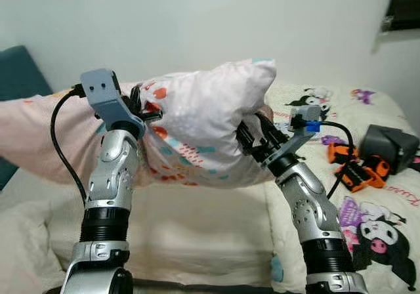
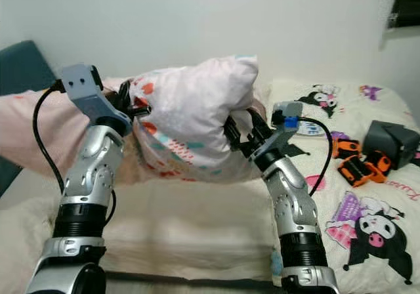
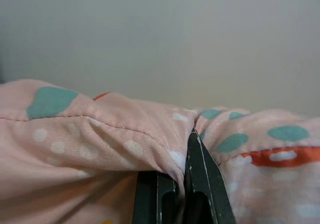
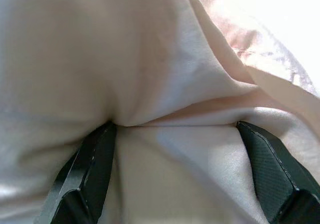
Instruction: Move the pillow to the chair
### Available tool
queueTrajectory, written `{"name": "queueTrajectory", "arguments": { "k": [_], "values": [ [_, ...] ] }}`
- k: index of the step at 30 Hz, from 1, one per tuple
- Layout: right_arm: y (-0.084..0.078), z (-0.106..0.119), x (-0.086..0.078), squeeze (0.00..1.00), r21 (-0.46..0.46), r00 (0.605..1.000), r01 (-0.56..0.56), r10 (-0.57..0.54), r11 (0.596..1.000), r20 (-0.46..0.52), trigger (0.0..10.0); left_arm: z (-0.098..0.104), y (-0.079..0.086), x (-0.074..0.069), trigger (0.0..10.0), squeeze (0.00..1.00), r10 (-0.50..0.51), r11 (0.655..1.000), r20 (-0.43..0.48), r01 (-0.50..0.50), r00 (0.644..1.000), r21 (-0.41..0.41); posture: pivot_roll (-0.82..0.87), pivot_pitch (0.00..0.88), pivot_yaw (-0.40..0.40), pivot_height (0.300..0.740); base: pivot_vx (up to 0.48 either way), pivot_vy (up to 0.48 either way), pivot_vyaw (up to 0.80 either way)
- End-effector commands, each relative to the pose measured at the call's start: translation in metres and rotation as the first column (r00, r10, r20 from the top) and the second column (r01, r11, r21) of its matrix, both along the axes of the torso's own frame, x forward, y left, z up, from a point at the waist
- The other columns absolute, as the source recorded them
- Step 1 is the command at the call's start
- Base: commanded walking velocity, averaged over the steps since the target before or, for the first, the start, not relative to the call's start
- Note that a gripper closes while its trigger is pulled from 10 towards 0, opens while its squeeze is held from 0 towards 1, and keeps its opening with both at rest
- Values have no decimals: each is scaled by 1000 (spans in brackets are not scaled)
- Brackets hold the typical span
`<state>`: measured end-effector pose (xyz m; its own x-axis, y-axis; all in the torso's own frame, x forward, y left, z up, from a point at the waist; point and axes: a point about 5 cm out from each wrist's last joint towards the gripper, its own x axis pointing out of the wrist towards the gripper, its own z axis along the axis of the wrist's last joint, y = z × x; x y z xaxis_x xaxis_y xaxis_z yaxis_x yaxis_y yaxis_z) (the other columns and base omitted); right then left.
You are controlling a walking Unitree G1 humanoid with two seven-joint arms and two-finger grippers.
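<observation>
**Pillow held up between both grippers**

Pale pink pillow with teal and orange spots (image 1: 203, 133) sits mid-frame, lifted above the cream bedspread (image 1: 197, 228). My left gripper (image 1: 146, 113) pinches its middle, fingers (image 3: 200, 184) clamped tight on fabric. My right gripper (image 1: 252, 136) grips its right side, fingers (image 4: 90, 169) spread around a bunched fold. Orange-black gadgets (image 1: 351, 166) lie at right.

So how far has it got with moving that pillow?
Lifting looks done: the pillow is raised above the bed. In hand: the left hand pinches the middle, the right hand presses into one side. Left: carrying it to the chair and setting it down.
</observation>
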<state>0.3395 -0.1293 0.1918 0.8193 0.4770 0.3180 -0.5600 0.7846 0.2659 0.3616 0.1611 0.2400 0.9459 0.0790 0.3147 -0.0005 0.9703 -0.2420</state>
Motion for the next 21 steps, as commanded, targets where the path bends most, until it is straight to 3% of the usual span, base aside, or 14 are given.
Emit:
{"name": "queueTrajectory", "arguments": {
  "k": [1, 12, 21],
  "values": [
    [12, -1, -3, 0, -9, 999, -50, 50, 999, 8, 10000, 2, 10, -2, 10000, 0, 51, 998, 14, -51, 999, 43, -33, 0, 121, 740, 0, 0, 719],
    [14, -12, -3, 0, -66, 998, -56, 54, 996, -37, 10000, -21, 35, -5, 10000, 0, 200, 980, -93, -196, 975, 44, -25, 0, 112, 740, 0, 0, 719],
    [17, -19, -3, 0, -108, 996, -68, 61, 992, -67, 10000, -28, 45, -11, 10000, 0, 274, 962, -115, -269, 955, 52, -20, 0, 109, 740, 0, 0, 721]
  ]
}}
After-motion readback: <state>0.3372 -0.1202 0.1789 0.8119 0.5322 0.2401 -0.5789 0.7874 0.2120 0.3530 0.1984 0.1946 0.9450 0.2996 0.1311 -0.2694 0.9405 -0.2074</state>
